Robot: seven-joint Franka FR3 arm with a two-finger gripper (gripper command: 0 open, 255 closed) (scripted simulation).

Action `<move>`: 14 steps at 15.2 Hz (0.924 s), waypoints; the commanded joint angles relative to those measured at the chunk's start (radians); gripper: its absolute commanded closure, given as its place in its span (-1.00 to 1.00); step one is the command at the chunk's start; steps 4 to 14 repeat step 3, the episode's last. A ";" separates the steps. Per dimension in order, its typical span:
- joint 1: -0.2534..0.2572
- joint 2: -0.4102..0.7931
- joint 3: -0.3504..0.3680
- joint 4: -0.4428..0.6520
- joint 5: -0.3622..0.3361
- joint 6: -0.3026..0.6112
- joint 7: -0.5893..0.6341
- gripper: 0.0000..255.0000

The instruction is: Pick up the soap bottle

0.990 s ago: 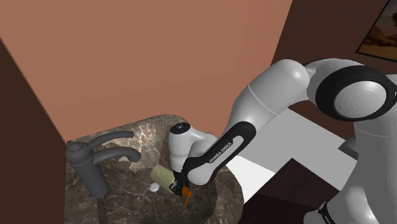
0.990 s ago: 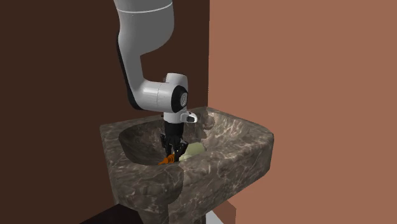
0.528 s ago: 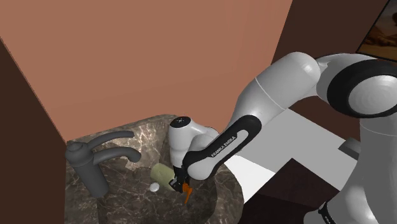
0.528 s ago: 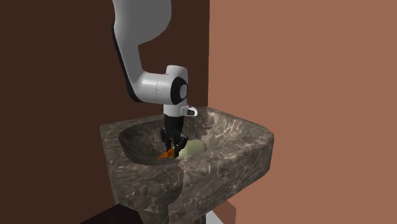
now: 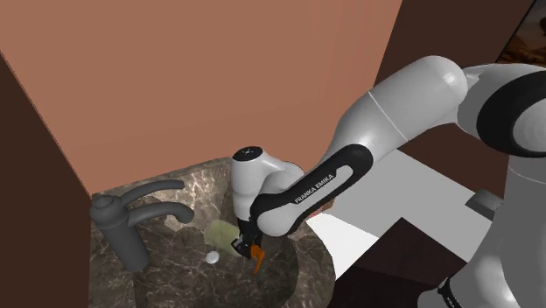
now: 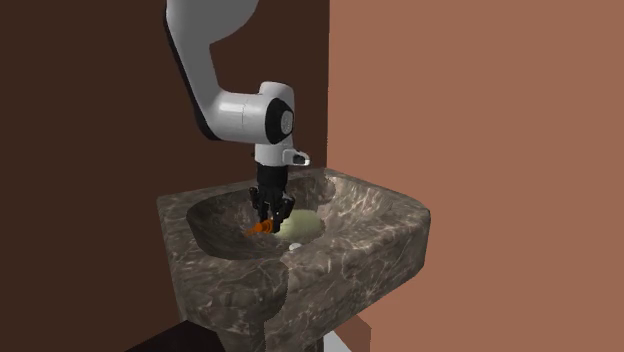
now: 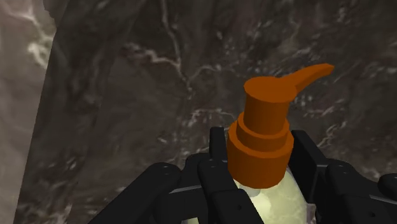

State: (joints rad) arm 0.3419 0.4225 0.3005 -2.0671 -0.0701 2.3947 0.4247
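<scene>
Colours and patterns
Orange-topped, pale yellow-green soap bottle (image 7: 264, 137); black end effector (image 6: 270, 213); dark, white-veined marbled sink (image 6: 380, 215); dark grey tap (image 5: 131, 226); terracotta wall (image 5: 219, 79).

My arm (image 5: 389, 109) enters from the shoulder view's right edge, rises to a rounded elbow, then runs down and to that view's left. The forearm (image 5: 311, 188), with its dark lettered band, slopes down toward the lower left. The wrist (image 5: 252, 173) is bent so that the hand points almost straight down; in the second exterior view the wrist sits directly above the gripper (image 6: 266, 208). The gripper is closed on the bottle (image 7: 262, 130). Both black fingers (image 7: 217, 147) press against its neck, one on each side, with no gap visible between finger and bottle in the wrist view.
</scene>
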 commanded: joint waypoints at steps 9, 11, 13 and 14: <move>-0.005 -0.023 0.005 0.001 0.008 -0.023 -0.005 1.00; -0.005 -0.023 0.005 0.001 0.008 -0.023 -0.005 1.00; -0.005 -0.023 0.005 0.001 0.008 -0.023 -0.005 1.00; -0.005 -0.023 0.005 0.001 0.008 -0.023 -0.005 1.00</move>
